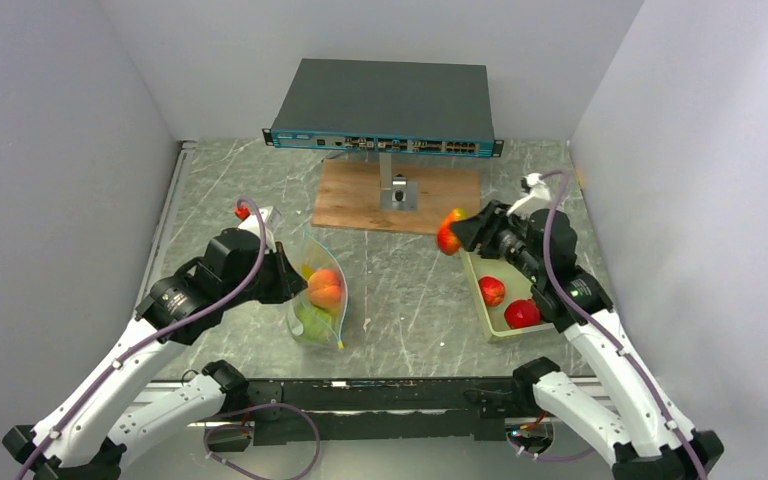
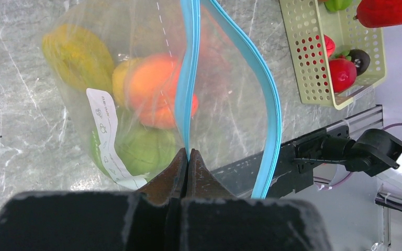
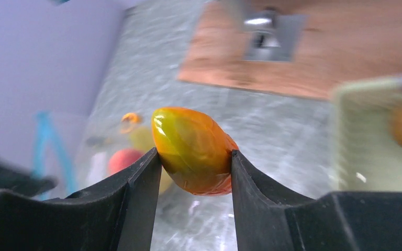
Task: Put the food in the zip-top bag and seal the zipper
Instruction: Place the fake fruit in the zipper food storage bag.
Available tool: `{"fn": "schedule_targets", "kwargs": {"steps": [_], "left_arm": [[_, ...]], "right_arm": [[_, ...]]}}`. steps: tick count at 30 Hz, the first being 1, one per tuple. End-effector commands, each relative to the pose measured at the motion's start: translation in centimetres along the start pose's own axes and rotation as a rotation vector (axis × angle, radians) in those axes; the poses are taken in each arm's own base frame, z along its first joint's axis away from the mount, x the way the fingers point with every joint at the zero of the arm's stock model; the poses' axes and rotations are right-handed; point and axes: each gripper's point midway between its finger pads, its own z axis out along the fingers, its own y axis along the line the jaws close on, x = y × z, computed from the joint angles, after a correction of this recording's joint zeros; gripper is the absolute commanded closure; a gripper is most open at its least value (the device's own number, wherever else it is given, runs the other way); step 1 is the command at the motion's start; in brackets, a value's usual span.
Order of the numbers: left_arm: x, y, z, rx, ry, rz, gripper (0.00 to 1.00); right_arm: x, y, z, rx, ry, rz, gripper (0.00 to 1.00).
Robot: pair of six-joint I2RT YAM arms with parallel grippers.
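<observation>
Right wrist: fruit (image 3: 191,146) between right hand (image 3: 194,157)

— What is the bench like?
— The bench (image 1: 410,290) is grey with pale marble veins.
— And what lies on it?
— A wooden board (image 1: 360,205) at the back middle and a pale green tray (image 1: 480,300) to the right. The zip-top bag (image 1: 317,300) stands front-left, its bottom on the surface. There's a small red-orange thing (image 1: 241,211) back-left, too small to tell.

White arms (image 1: 110,392), black joints (image 1: 175,296), seemingly purple cables (image 1: 260,246)
</observation>
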Motion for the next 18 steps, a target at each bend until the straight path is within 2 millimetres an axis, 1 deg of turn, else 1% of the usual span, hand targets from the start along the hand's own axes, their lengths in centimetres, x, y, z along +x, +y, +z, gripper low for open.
{"fn": "schedule_targets", "kwargs": {"steps": [1,4,6,8,10,12,14,16,18], "left_arm": [[-0.9,-0.8,-0.8,0.03,-0.034,0.0,1.0],[-0.9,-0.8,-0.8,0.028,-0.031,0.002,1.0],[-1.1,-0.4,-0.8,0.006,-0.04,0.001,1.0],[-1.2,-0.2,-0.9,-0.008,-0.048,-0.001,1.0],[-1.2,-0.1,-1.1,-0.011,-0.054,0.0,1.0],[-1.3,-0.1,-1.2,-0.009,-0.062,-0.004,1.0],[-1.1,0.0,-1.0,-0.005,-0.061,-0.01,1.0],[-1.0,-0.1,-1.0,0.005,-0.062,-0.013,1.0],[-1.1,-0.2,-1.2,0.002,-0.06,-0.012,1.0]], "right_arm": [[-0.4,12.2,-1.3,-0.541,-0.011,-0.152,1.0],[1.5,18.4,-3.0,-0.713,0.013,-0.263,1.0],[2.5,21.7,-4.5,-0.823,0.006,-0.31,1.0],[3.6,24.5,-6.1,-0.927,0.015,-0.337,1.0],[4.8,26.9,-7.6,-1.027,0.037,-0.346,1.0],[5.9,28.8,-8.9,-1.106,0.053,-0.356,1.0],[7.0,30.0,-9.4,-1.141,0.055,-0.37,1.0],[8.0,30.6,-9.1,-1.127,0.063,-0.408,1.0],[9.0,30.7,-8.1,-1.078,0.08,-0.442,1.0]]}}
